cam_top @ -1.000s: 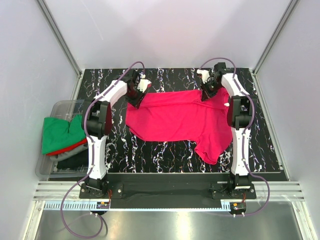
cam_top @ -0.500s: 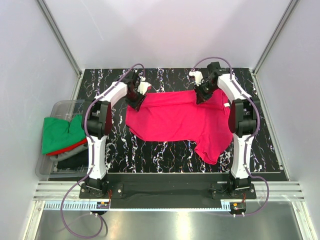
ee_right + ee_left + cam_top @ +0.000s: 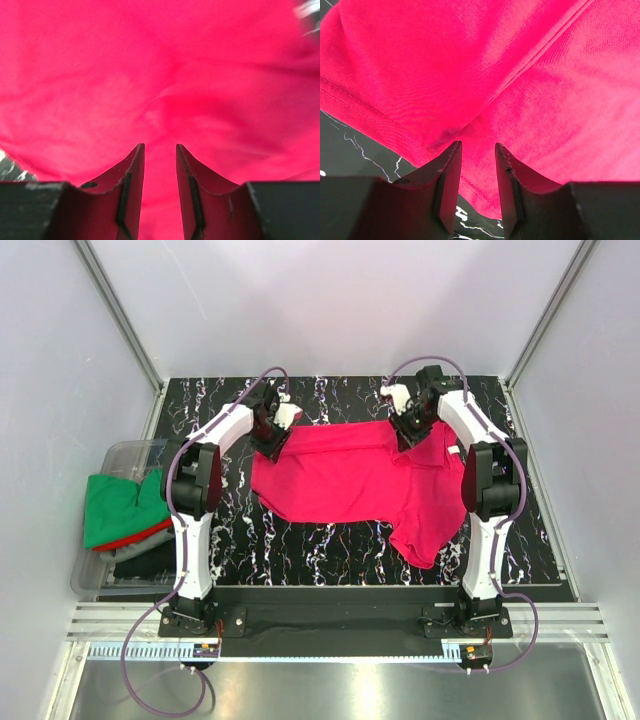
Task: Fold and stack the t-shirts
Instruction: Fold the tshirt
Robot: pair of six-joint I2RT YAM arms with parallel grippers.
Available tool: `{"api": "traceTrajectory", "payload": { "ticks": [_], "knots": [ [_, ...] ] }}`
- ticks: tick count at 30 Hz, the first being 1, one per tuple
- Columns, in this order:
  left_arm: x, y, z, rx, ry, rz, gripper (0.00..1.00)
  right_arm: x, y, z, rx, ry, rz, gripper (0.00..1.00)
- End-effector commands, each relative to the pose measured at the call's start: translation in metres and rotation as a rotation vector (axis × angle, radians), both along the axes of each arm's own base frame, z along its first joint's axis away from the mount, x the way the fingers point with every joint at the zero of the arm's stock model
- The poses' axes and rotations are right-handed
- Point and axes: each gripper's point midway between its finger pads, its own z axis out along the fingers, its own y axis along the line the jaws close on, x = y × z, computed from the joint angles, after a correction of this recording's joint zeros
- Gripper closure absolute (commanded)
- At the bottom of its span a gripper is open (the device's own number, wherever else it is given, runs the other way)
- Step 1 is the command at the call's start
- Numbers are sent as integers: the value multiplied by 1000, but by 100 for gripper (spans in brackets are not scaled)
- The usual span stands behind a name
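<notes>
Margins of bare desk point(image 3: 330, 550) run along the near and far edges around one crimson t-shirt point(image 3: 340, 475), spread mid-desk. The left pincer point(image 3: 272, 440) and right pincer point(image 3: 408, 435) are each at its far side, jaws part open. One bin point(image 3: 120, 455) beside the left edge stacks four more: green shirt point(image 3: 115, 505), red shirt point(image 3: 140, 535), grey shirt, dark shirt point(image 3: 145, 558).

Table point(image 3: 330, 550): black surface with white marble veining, walled by pale panels on three sides. One crimson t-shirt point(image 3: 345, 472) lies on it, spread over the middle and far right, with a lobe of cloth trailing toward the near right. A clear plastic bin point(image 3: 128, 452) stands at the left edge; whether it rests on the surface cannot be told.
</notes>
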Motion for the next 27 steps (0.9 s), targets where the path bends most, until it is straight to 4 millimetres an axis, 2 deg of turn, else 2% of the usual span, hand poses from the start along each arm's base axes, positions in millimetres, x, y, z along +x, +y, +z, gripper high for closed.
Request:
{"api": "traceTrajectory", "payload": {
  "ticks": [1,3,4,11,18,22,23,25,26,27],
  "knots": [
    [11,-4,32,-37,-86,-8,62,45,-12,23,-19,-137,-47,63],
    [10,-3,33,-34,-86,-6,62,55,-14,21,-24,-150,-52,67],
    [11,-3,33,-32,-88,-5,62,58,-15,10,-28,-132,-53,69],
    [16,6,30,16,-103,-11,62,75,-38,-12,-52,-119,-97,79],
    [33,17,22,35,-108,26,62,59,-67,-26,-90,-78,-126,82],
    [45,26,11,60,-107,44,62,54,-92,-35,-127,-61,-162,82],
    [46,28,3,73,-93,45,61,54,-109,-39,-145,-57,-191,82],
    [53,29,2,85,-98,50,60,54,-120,-46,-158,-43,-212,82],
    [53,30,-7,98,-83,51,60,54,-125,-48,-172,-41,-219,82],
    [57,30,-4,99,-86,52,60,55,-127,-51,-177,-39,-222,82]
  ]
}}
